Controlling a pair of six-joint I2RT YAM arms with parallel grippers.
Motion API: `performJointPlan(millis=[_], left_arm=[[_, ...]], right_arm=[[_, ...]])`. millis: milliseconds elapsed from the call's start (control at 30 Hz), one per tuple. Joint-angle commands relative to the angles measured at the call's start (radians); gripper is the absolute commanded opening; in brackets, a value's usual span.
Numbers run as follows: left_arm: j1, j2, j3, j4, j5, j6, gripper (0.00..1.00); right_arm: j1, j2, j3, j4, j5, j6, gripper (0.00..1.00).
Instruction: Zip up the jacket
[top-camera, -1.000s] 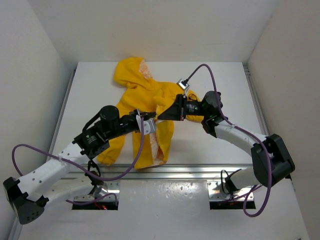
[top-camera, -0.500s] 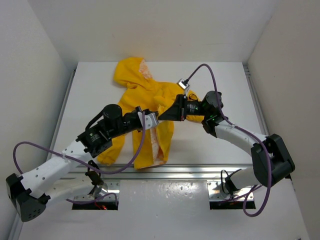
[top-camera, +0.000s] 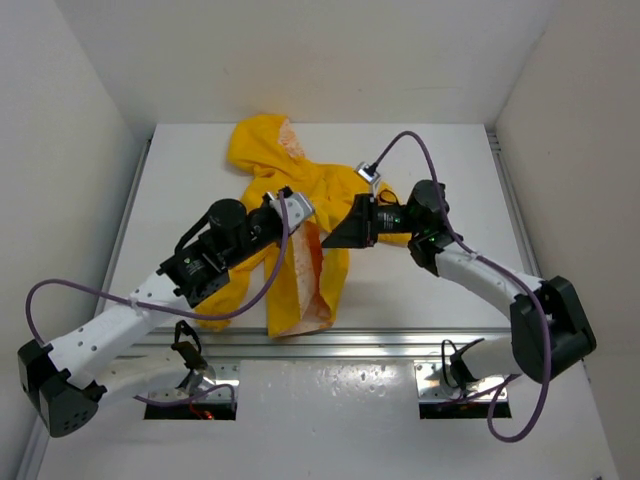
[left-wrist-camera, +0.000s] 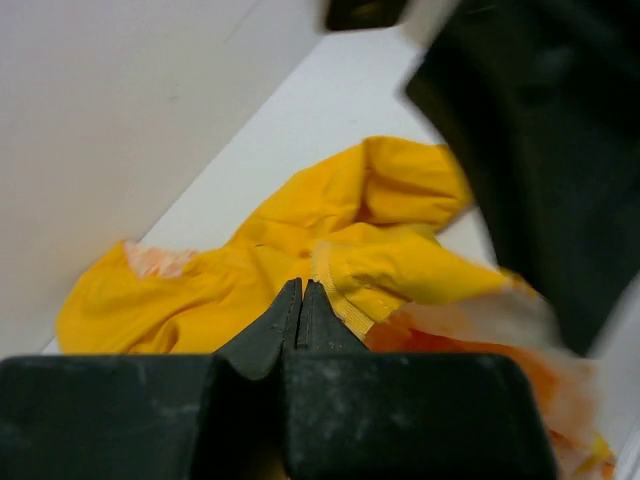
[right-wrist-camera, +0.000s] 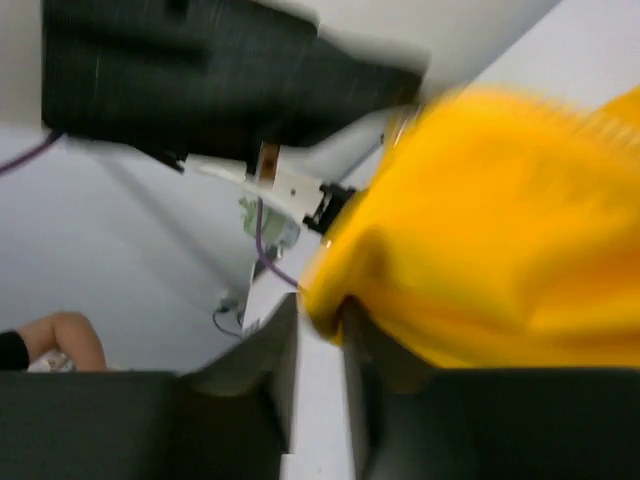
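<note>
Left pincer (left-wrist-camera: 302, 292) tight, perhaps on jacket (left-wrist-camera: 385, 190)

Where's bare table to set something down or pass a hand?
Free: table strip between jacket and left wall; far-right corner beyond the right arm; near patch between jacket hem and right arm. Crowded: the middle, where left gripper and right gripper meet over the jacket.

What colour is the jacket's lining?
The lining of the jacket is pale cream with orange print, clearest in top external view.
</note>
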Motion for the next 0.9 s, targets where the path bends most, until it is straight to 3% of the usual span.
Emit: performJointPlan(millis=[0,33,67,100,200,300,333,500,667,867], left_arm=[[0.034,0.001,0.059,0.065,-0.193,-0.072,0.00],[0.034,0.001,0.059,0.065,-0.203,-0.098,0.00],[0.034,0.001,0.059,0.054,-0.213,-0.109,0.00],[0.034,0.001,0.059,0.043,-0.225,-0.119,0.00],[0.034,0.001,0.059,0.034,-0.225,-0.164,0.00],[0.034,0.010,0.070,0.011,-0.234,-0.225,0.00],[0.034,0.022,0.082,-0.004,-0.234,-0.265,0.00],[0.034,0.053,0.112,-0.004,-0.257,-0.348,0.00],[0.034,0.064,0.122,-0.004,-0.257,-0.392,0.00],[0.034,0.064,0.122,0.008,-0.266,-0.414,0.00]], right_arm=[[-0.044,-0.101,0.017,-0.179,-0.076,-0.148,0.28],[-0.070,-0.135,0.022,-0.224,-0.059,-0.196,0.43],[-0.093,-0.152,0.034,-0.270,-0.017,-0.252,0.48],[-0.101,-0.198,0.040,-0.412,0.025,-0.279,0.51],[-0.117,-0.269,0.037,-0.444,0.103,-0.333,0.53],[-0.106,-0.263,0.043,-0.324,0.126,-0.215,0.48],[-0.094,-0.255,0.036,-0.280,0.139,-0.081,0.48],[-0.003,-0.162,0.072,-0.142,0.253,0.119,0.52],[0.075,-0.051,0.117,-0.174,0.356,0.296,0.58],[0.087,0.019,0.204,-0.326,0.432,0.410,0.68]])
